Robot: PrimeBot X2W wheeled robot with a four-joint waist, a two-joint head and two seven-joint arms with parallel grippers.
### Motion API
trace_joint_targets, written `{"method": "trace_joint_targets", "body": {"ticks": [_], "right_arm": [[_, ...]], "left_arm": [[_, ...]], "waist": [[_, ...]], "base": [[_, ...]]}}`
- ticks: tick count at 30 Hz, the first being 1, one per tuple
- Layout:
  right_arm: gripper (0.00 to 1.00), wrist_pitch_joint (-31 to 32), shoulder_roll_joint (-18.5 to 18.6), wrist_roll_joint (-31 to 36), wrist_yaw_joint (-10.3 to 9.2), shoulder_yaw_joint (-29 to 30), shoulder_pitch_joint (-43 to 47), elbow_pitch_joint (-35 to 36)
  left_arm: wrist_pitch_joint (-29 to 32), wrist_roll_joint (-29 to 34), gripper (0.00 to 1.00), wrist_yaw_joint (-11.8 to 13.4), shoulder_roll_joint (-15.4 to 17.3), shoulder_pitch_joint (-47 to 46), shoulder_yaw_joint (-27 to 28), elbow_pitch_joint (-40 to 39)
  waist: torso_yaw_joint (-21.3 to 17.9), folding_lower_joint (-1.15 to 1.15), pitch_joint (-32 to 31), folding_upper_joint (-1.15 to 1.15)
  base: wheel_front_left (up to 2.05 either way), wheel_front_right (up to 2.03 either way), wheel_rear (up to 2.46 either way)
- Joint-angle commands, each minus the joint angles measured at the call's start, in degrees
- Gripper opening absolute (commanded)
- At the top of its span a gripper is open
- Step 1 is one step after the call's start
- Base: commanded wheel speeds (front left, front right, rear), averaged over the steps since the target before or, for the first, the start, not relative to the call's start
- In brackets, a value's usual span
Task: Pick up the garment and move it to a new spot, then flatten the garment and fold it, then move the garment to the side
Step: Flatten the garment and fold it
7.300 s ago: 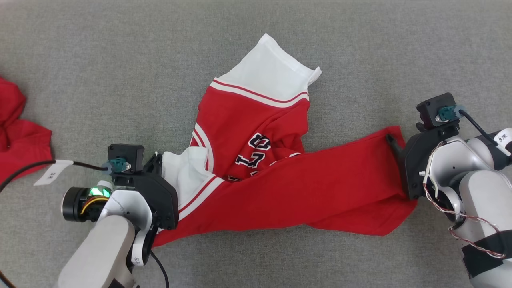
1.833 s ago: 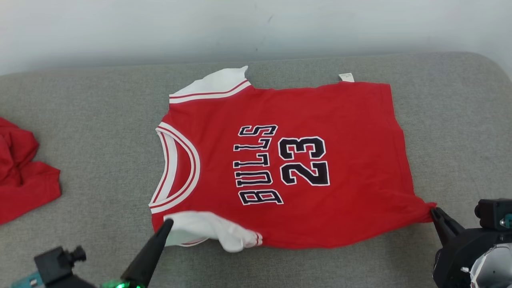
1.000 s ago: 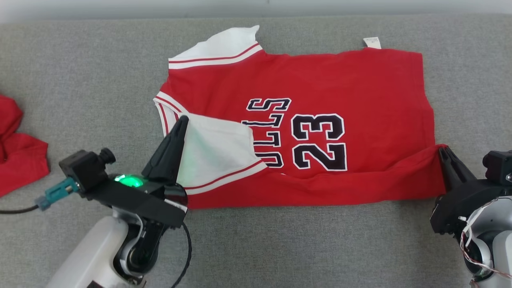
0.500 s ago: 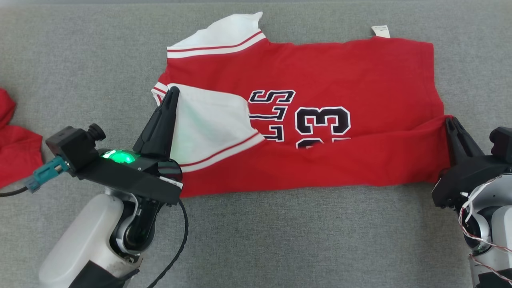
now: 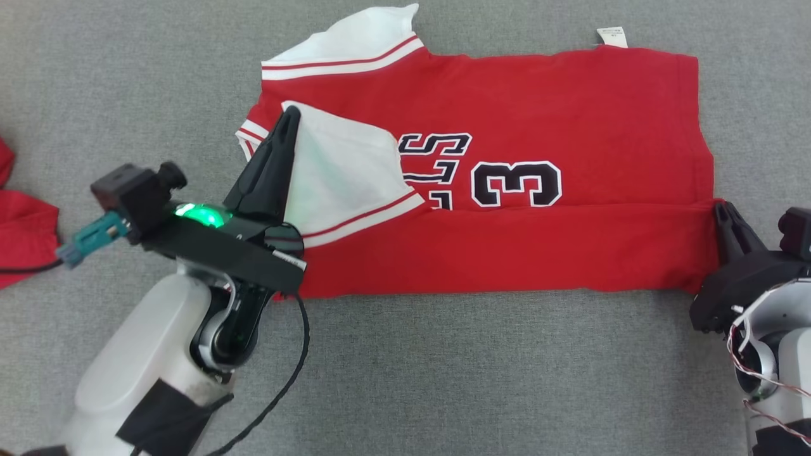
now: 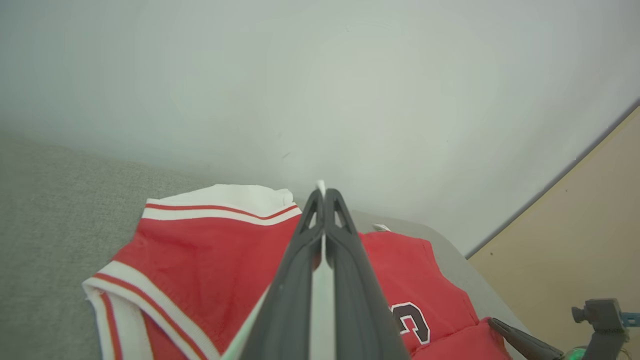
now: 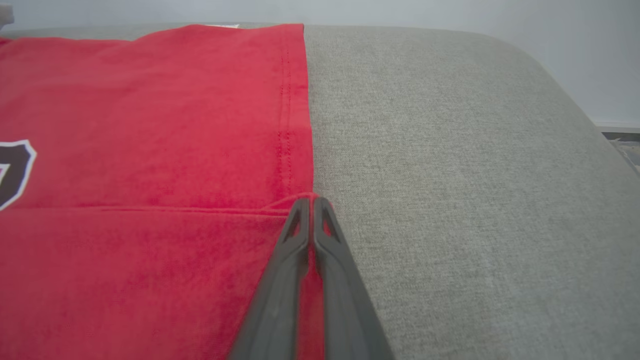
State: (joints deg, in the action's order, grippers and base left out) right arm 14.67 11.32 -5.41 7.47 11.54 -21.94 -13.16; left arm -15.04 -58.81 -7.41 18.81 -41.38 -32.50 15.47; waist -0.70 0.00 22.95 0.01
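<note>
Left gripper: pinched tight on the white sleeve of the jersey.
Right gripper: pinched tight on the hem corner.
Risk: uneven pull — fold skews or cloth slips.

A grey woven fabric surface, evenly lit, is spread under and around both sets of jaws. Beyond the left jaws a plain pale wall is seen, met on their right by a tan panel. Right of the right jaws the surface is rounded off at a corner; past it a dark strip, possibly a skirting, is glimpsed.
</note>
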Motion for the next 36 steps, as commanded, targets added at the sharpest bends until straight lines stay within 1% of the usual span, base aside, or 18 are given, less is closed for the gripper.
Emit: {"method": "trace_joint_targets", "body": {"ticks": [1,5,9,10,11,12,13,14,16,20,22,27,30,32,36], "right_arm": [[0.00,-0.16,-0.28,0.75,0.06,0.06,-0.63,-0.20],[0.00,-0.86,-0.90,1.13,0.06,-0.36,-2.06,-1.56],[0.00,-1.69,-1.48,1.49,0.06,-0.49,-2.81,-3.39],[0.93,-1.46,-1.76,1.24,0.06,-0.75,-2.93,-4.04],[0.93,-1.46,-1.76,1.24,0.06,-0.75,-2.93,-4.04],[1.00,-1.72,-1.77,0.80,0.06,-1.04,-3.18,-4.58],[1.00,-1.72,-1.77,0.80,0.06,-1.04,-3.18,-4.58],[1.00,-1.85,-1.70,0.66,0.06,-1.12,-3.07,-4.94],[1.00,-2.16,-1.48,0.18,0.06,-0.87,-2.54,-5.21],[1.00,-1.29,-1.56,-0.60,0.06,0.45,-0.24,-4.40],[1.00,-0.46,-1.46,-0.99,0.06,1.27,1.15,-3.16],[1.00,3.13,-1.72,-1.35,0.06,3.23,5.82,0.94],[1.00,5.36,-2.28,-1.36,0.06,3.92,8.02,3.81],[1.00,6.63,-2.81,-1.38,0.06,4.16,9.15,5.49],[1.00,8.10,-4.07,-1.19,0.06,4.03,10.34,7.42]], "left_arm": [[-0.15,0.78,0.00,-0.10,0.10,-1.29,-0.49,0.70],[-0.15,0.76,0.00,-0.09,0.33,-3.73,-2.49,3.68],[-0.15,1.24,0.00,-0.09,0.21,-4.97,-2.86,6.21],[-0.15,1.44,0.00,-0.09,0.13,-5.07,-3.15,7.47],[-0.15,1.44,0.00,-0.09,0.13,-5.07,-3.15,7.47],[-0.15,2.39,0.83,-0.01,-0.11,-5.74,-3.09,9.38],[-0.15,2.39,0.83,-0.01,-0.11,-5.74,-3.09,9.38],[-0.15,3.53,1.00,0.36,0.01,-6.04,-2.87,10.24],[-0.15,5.76,1.00,1.19,0.10,-5.59,-1.87,11.59],[-0.15,10.49,1.00,3.11,1.70,-2.16,-1.26,12.67],[-0.15,12.64,1.00,4.29,2.57,-0.15,-1.25,12.02],[0.15,15.43,1.00,7.43,5.43,6.55,-2.80,10.16],[2.08,15.35,1.00,9.51,6.87,10.31,-3.58,9.08],[3.83,14.57,1.00,10.29,7.46,12.26,-4.10,8.67],[7.01,13.12,1.00,11.46,7.20,14.08,-4.42,8.99]], "waist": [[-0.15,0.00,0.09,-0.01],[-0.80,0.00,0.26,-0.01],[-1.24,0.00,0.41,-0.01],[-1.30,0.00,0.35,-0.01],[-1.30,0.00,0.35,-0.01],[-1.36,0.00,0.03,-0.01],[-1.36,0.00,0.03,-0.01],[-1.38,0.00,-0.25,-0.01],[-1.40,0.00,-1.01,-0.01],[-1.27,0.00,-3.46,-0.01],[-1.21,0.00,-4.88,-0.01],[-0.87,0.00,-8.19,-0.01],[-0.97,0.00,-9.36,-0.01],[-1.14,0.00,-9.72,-0.01],[-1.36,0.00,-9.78,-0.01]], "base": [[0.00,0.00,0.00],[0.00,0.00,0.00],[0.00,0.00,0.00],[0.00,0.00,0.00],[0.00,0.00,0.00],[0.00,0.00,0.00],[0.00,0.00,0.00],[0.00,0.00,0.00],[0.00,0.00,0.00],[0.00,0.00,0.00],[0.00,0.00,0.00],[0.00,0.00,0.00],[0.00,0.00,0.00],[0.00,0.00,0.00],[0.00,0.00,0.00]]}}
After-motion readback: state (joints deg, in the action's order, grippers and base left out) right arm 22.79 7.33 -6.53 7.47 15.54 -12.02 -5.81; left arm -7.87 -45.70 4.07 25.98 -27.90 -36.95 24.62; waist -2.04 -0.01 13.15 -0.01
